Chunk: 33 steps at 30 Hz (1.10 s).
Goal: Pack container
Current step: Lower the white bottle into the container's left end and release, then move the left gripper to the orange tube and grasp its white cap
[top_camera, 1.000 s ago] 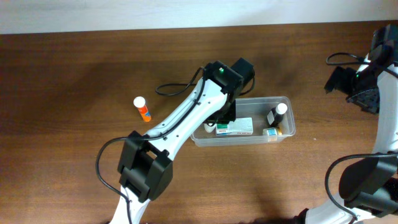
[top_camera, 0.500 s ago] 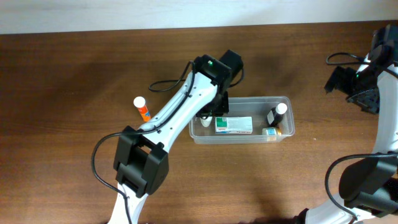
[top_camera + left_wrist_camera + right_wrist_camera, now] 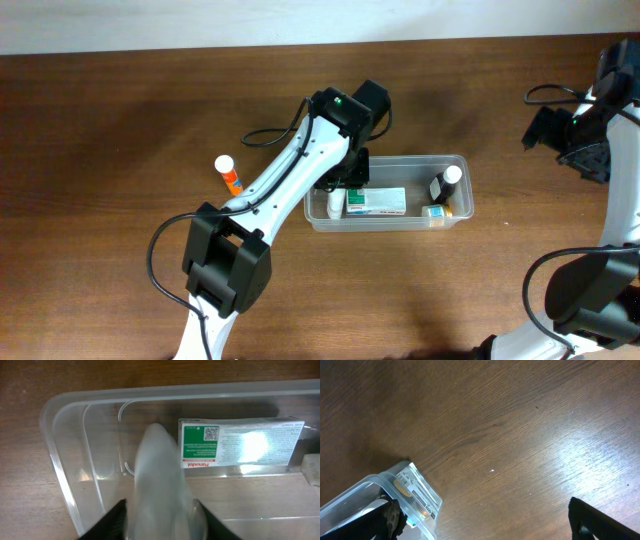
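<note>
The clear container (image 3: 404,160) lies at the table's middle. It holds a white-and-green box (image 3: 376,202), a dark bottle with a white cap (image 3: 447,183) and a small bottle (image 3: 435,211). My left gripper (image 3: 340,185) hangs over its left end. In the left wrist view the jaws (image 3: 160,520) flank a blurred white bottle (image 3: 160,480) that points down into the container (image 3: 65,460), next to the box (image 3: 240,442). The bottle (image 3: 335,204) looks loose between the jaws. My right gripper (image 3: 482,520) is open and empty, far right over bare wood.
An orange bottle with a white cap (image 3: 229,175) lies on the table left of the container. A black cable (image 3: 270,138) loops behind the left arm. The container's labelled corner (image 3: 417,492) shows in the right wrist view.
The left arm swung left over the container's left end, then held still. The white bottle now shows lower and longer below the gripper, inside the container. The right arm has not moved.
</note>
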{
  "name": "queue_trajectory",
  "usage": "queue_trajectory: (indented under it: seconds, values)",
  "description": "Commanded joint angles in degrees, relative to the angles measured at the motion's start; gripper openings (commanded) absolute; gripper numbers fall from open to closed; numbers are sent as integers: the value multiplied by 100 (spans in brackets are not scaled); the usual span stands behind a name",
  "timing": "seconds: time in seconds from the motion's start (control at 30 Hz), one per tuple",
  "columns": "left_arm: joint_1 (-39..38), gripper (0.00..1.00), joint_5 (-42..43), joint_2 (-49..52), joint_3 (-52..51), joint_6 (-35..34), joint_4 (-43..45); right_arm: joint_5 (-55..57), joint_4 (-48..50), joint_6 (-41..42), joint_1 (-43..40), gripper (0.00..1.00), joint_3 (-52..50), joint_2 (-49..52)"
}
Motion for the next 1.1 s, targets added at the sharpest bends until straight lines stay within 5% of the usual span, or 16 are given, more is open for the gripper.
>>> queue_trajectory:
  seconds: [0.0,0.33,0.53,0.6,0.8,1.07]
  values:
    - [-2,49,37,-13,114,164,-20,46,-2,13,-22,99,-9,28]
    - [4,60,17,-15,195,514,153,46,-2,11,-22,98,-9,28]
    - [186,74,-278,-26,1427,789,-247,46,-2,13,-22,98,-9,28]
    - [332,99,-507,-26,2044,787,-531,46,-2,11,-22,98,-9,28]
    - [1204,99,-621,-26,3499,911,-1569,48,-2,11,-22,99,-9,28]
    - [2234,99,-162,-72,2946,1021,-1569,46,-2,11,-22,98,-9,28]
